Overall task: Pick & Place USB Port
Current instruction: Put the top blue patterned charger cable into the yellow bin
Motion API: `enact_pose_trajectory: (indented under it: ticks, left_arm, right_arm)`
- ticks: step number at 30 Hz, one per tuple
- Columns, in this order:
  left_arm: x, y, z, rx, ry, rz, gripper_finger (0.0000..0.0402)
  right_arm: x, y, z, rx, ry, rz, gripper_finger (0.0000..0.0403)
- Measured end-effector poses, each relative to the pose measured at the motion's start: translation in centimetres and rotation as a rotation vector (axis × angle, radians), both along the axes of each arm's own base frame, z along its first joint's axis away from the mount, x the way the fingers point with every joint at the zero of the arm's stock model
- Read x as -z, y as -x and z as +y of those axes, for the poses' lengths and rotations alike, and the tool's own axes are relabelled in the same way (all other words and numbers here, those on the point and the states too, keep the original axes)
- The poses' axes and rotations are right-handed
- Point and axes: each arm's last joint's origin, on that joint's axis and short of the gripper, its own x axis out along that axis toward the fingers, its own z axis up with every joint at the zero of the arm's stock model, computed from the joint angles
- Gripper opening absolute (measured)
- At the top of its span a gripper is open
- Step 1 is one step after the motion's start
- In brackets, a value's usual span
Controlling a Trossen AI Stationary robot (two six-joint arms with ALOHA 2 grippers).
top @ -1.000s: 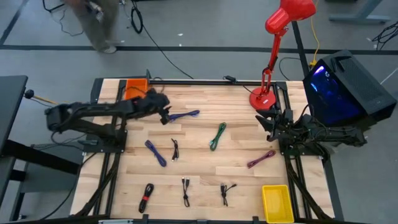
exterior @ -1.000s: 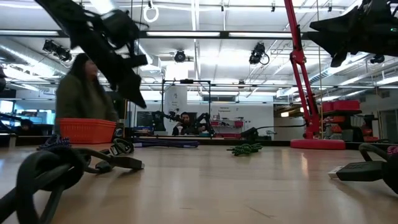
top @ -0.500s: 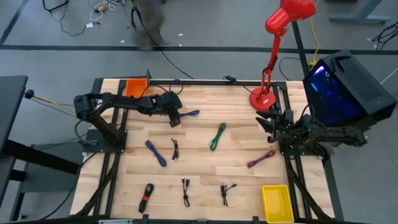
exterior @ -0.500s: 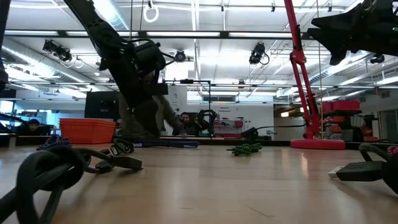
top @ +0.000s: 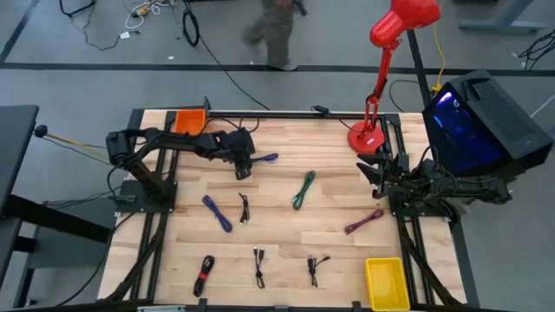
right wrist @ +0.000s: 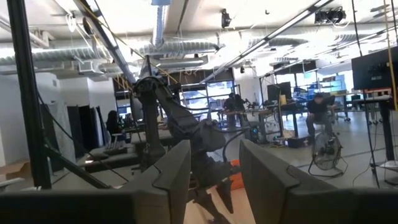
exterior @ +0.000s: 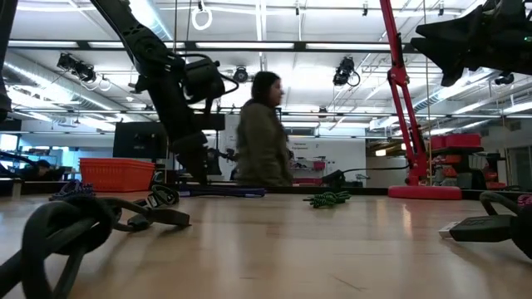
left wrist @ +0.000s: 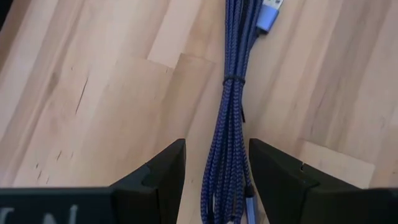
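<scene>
The blue USB cable lay bundled on the tabletop between the spread fingers of the left tool, which gripped nothing (fingers either side, apart from it). The right tool waited at the right edge, open. Beyond, a person walked past.

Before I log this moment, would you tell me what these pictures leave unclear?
- Blue cable: its near end is cut off by the left wrist view's bottom edge, between the open left gripper.
- Right gripper: raised at the table's right edge; the table beneath is unseen.
- Small black cables: connectors too small, high view.
</scene>
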Motion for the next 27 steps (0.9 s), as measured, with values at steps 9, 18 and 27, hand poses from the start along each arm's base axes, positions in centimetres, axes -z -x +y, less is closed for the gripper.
enact_pose_trajectory:
  ticks: [9,18,27]
  left_arm:
    - [1.7,-0.1,0.0,-0.012,0.033,0.061,0.0181]
    - [2.5,-0.3,0.1,-0.028,0.049,0.08,0.0174]
    - [2.7,-0.3,0.0,-0.039,0.089,0.069,0.0034]
  right_arm:
    - [0.0,0.0,0.0,0.0,0.0,0.001,0.0141]
    - [0.0,0.0,0.0,0.0,0.002,0.004,0.0141]
    - [0.0,0.0,0.0,0.0,0.002,0.004,0.0141]
